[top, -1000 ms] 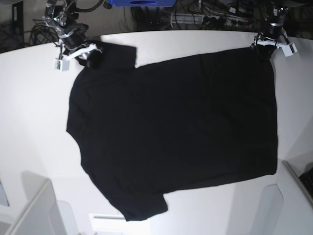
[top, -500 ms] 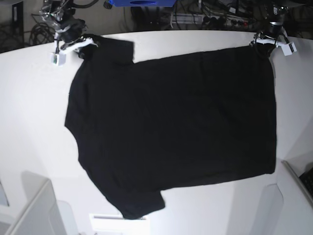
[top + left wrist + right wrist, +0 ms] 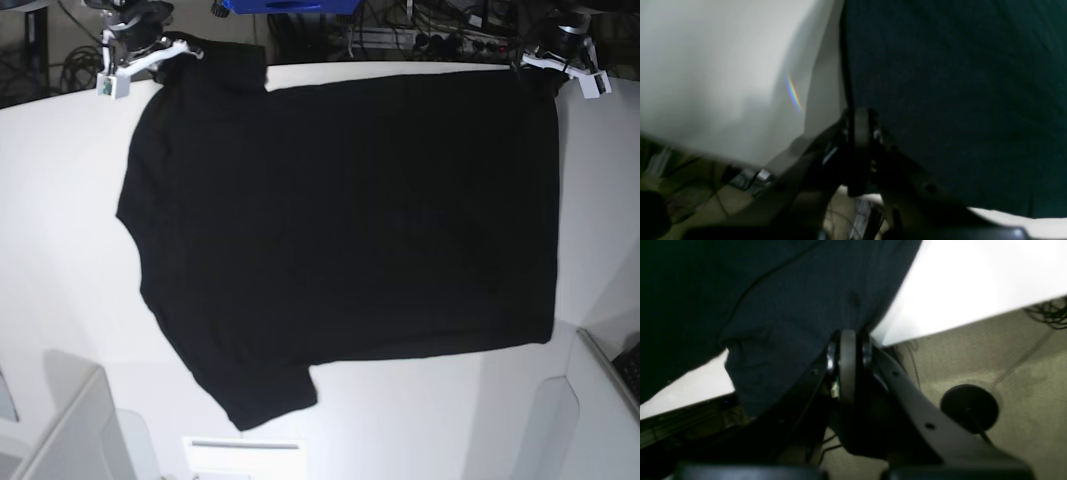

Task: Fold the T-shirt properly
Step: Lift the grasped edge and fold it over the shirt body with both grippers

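One black T-shirt [image 3: 340, 220] with two short sleeves, one white table [image 3: 60, 230], two grippers, right gripper [image 3: 172, 52] and left gripper [image 3: 545, 68], two white camera modules, one blue bin [image 3: 290, 5]

The T-shirt [image 3: 350, 230], large, black and plain on its upper side, lay spread nearly flat, hem toward the base view's right, one short sleeve at lower left, its far edge pulled to the table's far rim.
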Tool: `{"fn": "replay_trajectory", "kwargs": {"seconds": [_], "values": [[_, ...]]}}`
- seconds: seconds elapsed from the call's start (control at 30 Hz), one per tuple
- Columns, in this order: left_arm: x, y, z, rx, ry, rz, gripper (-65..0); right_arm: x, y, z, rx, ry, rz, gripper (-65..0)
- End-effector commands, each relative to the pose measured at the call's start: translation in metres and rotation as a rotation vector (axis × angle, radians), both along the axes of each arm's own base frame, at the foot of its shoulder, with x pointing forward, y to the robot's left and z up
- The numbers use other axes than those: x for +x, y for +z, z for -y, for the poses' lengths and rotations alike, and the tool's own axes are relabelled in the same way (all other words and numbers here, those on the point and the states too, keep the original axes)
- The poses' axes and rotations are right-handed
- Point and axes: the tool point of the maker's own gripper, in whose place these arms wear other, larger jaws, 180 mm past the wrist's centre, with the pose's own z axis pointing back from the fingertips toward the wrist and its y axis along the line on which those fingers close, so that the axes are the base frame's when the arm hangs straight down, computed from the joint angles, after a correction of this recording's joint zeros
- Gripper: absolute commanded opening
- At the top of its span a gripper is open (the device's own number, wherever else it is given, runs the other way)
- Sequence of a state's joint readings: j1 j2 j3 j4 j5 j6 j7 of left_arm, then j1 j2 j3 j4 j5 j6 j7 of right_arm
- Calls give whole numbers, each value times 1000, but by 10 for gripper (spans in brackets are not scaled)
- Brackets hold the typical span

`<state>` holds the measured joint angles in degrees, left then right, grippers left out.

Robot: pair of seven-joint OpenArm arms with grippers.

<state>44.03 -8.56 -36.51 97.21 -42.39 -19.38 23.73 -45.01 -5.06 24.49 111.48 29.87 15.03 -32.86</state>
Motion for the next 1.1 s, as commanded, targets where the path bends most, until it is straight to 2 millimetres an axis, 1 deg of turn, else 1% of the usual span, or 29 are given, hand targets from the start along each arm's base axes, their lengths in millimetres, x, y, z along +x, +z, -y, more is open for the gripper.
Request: {"fn": "replay_trajectory", "kwargs": {"seconds": [0.0, 0.07, 0.13, 0.3, 0.4, 0.5, 0.57, 0.67, 0.87, 1.0, 1.07], "values": [[3, 14, -6, 25, -1, 37, -650, 6, 11, 1, -7, 5, 40, -650], [8, 20, -4, 32, -9, 53, -650, 11, 15, 0, -10, 10, 56, -650], [12, 25, -1, 35, -21, 68, -650, 21, 19, 0, -11, 14, 80, -650], [34, 49, 10, 48, -63, 148, -650, 47, 28, 1, -17, 20, 145, -650], [45, 58, 16, 50, -79, 182, -650, 61, 32, 1, -13, 30, 160, -650], [55, 56, 22, 37, -92, 193, -650, 79, 36, 2, -21, 60, 170, -650], [53, 48, 22, 20, -88, 139, -650, 91, 40, 1, -18, 75, 179, -650], [63, 45, 20, 3, -75, 105, -650, 108, 46, 0, -16, 88, 191, -650], [76, 50, 10, -3, -34, 107, -650, 135, 57, -5, -6, 115, 205, -650], [86, 53, 10, -8, -37, 118, -650, 153, 65, -4, 10, 89, 211, -650], [86, 48, 8, -18, -28, 110, -650, 163, 72, -4, 14, 75, 230, -650]]}}
